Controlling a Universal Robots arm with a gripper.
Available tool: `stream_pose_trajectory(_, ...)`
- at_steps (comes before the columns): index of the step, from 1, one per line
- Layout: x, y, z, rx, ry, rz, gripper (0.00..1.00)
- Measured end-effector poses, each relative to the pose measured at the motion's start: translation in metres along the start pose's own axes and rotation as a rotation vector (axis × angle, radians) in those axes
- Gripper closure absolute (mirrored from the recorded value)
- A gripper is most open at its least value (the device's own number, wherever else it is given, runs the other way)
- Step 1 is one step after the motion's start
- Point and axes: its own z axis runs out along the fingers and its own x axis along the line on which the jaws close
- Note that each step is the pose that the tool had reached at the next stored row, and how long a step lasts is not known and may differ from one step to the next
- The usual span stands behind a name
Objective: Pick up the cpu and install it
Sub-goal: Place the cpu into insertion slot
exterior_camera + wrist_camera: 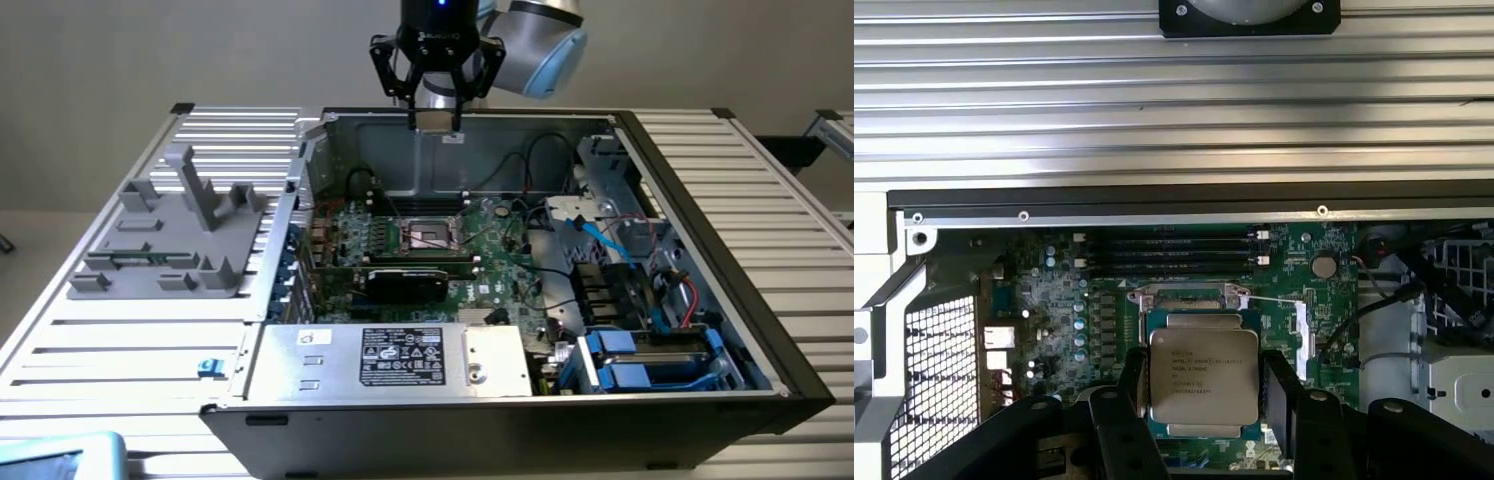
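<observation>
Computer case [787,385]: open, below the pincer [438,121], on a slatted table [134,340].
Motherboard [505,258]: green, on the case floor beneath the pincer.
Socket [430,233]: dark, metal-framed, beneath the pincer.
Grey fixture [174,235]: outside the case, well apart from the pincer.
Power supply [400,360]: labelled, at the case end farthest from the pincer.

Inventory: one computer case [727,255]; one motherboard [497,262]; one socket [430,235]; one cpu [1204,375]; one gripper [1204,405] with two fingers [1282,400]; one power supply box [387,360]; memory slots [1164,250], seemingly four, the dark rows being hard to separate; one coin battery [1324,266]; two blue drive carriers [617,345]; one grey stand [174,240]; one slatted table [787,200].
</observation>
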Motion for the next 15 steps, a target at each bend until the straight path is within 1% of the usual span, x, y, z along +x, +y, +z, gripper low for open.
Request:
stream_pose_trajectory(4,0.0,0.0,0.0,0.0002,-0.0004,0.008,0.45)
stream_pose_trajectory(6,0.0,0.0,0.0002,0.0004,-0.0023,0.038,0.45)
stream_pose_trajectory(10,0.0,-0.0001,0.0013,0.0042,-0.0057,0.086,0.45)
stream_pose_trajectory(15,0.0,-0.0001,0.0024,0.0068,-0.0096,0.149,0.45)
